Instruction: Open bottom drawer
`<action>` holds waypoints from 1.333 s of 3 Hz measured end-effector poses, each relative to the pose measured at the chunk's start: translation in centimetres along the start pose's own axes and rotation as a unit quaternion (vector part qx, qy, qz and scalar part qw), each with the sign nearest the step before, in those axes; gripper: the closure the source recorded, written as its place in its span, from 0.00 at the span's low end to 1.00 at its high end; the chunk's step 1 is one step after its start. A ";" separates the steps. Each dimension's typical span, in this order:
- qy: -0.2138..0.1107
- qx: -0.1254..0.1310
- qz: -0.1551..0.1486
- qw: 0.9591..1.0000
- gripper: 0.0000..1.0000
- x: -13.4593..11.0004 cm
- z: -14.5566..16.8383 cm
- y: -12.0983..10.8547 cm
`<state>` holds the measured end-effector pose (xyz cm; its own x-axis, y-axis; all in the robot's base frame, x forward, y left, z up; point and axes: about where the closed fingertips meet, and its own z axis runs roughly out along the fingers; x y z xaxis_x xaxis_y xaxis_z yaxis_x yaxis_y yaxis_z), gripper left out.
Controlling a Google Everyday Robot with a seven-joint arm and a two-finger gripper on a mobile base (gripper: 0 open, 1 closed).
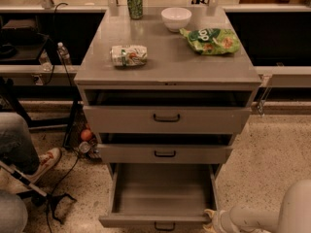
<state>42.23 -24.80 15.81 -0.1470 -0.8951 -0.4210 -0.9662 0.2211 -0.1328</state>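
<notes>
- Lowest of three in the grey cabinet (170,69): the bottom drawer (163,193), pulled far out toward the camera. Plain grey inside on show, front panel at the lower edge of view, dark bar handle (165,225) at its centre.
- Low at the right: the gripper (210,216), right at the right-hand end of that drawer's front panel and well to the right of the handle, not on it. Contact with the panel unclear.
- Spread or closed: spread.
- Reaching in from the lower right corner, level with the drawer front: the pale arm (262,218).
- Above, each out a little, with a dark gap over its front: the middle drawer (165,153) and the top drawer (166,119).
- On the cabinet top: a green can (134,3) upright at the back, a white bowl (176,18) just right of it, a green snack bag (211,40) near the right edge, a white can (129,55) lying left of centre.
- On the floor at left: a person's shoe (46,159) and a small orange ball (86,135).
</notes>
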 end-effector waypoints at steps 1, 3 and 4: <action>0.000 -0.001 0.000 1.000 0.20 0.0 0.1 0.1; 0.004 0.024 -0.002 1.000 0.00 0.2 -2.5 -0.6; -0.010 0.067 -0.018 0.998 0.00 0.0 -7.3 -2.0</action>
